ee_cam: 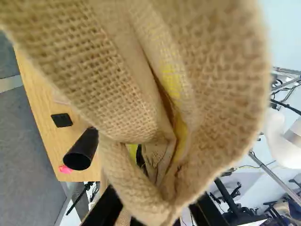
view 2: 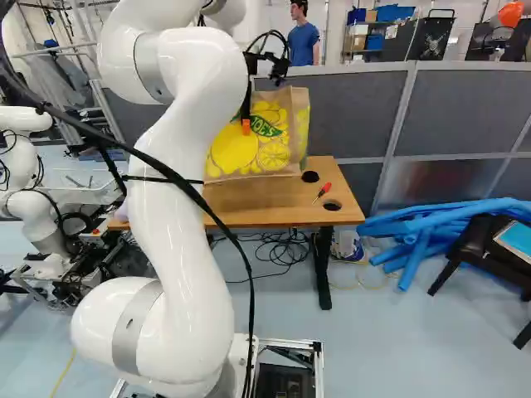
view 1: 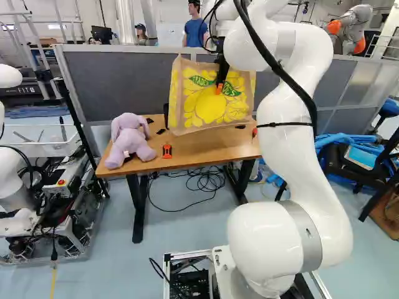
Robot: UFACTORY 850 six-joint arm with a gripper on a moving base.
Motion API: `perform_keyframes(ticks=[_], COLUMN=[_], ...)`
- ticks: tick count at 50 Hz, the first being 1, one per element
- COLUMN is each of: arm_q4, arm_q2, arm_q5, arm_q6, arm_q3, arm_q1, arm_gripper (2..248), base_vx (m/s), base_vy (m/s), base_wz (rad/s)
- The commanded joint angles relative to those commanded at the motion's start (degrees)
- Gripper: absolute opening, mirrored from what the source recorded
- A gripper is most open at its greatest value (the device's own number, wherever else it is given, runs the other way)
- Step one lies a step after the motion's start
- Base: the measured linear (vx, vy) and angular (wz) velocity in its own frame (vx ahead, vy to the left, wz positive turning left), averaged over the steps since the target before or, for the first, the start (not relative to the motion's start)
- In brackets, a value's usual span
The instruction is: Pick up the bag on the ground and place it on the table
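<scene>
Tool (view 1: 219, 87) is gripping burlap bag (view 1: 209, 112) by top edge; bag is hanging over tabletop (view 1: 199, 151), bottom maybe touching. Purple plush (view 1: 129, 138) sitting nearby.

Grn txt on bag (view 1: 209, 107), pale txt on dk. machine (view 1: 25, 91).

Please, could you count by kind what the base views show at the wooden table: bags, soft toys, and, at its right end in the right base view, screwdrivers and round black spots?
Bag: 1
Soft toy: 1
Screwdriver: 1
Round black spots: 2
Total: 5
</scene>
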Motion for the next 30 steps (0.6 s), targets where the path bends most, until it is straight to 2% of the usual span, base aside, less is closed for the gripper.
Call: perform_keyframes(ticks=[30], arm_q4=[0.0], arm_q2=[-3.8], arm_q5=[0.0], arm_q6=[0.0], arm_q3=[1.1], arm_q1=[-0.5], arm_gripper=[22], base_vx=[0.000], base_vy=[0.000], base_wz=[0.000])
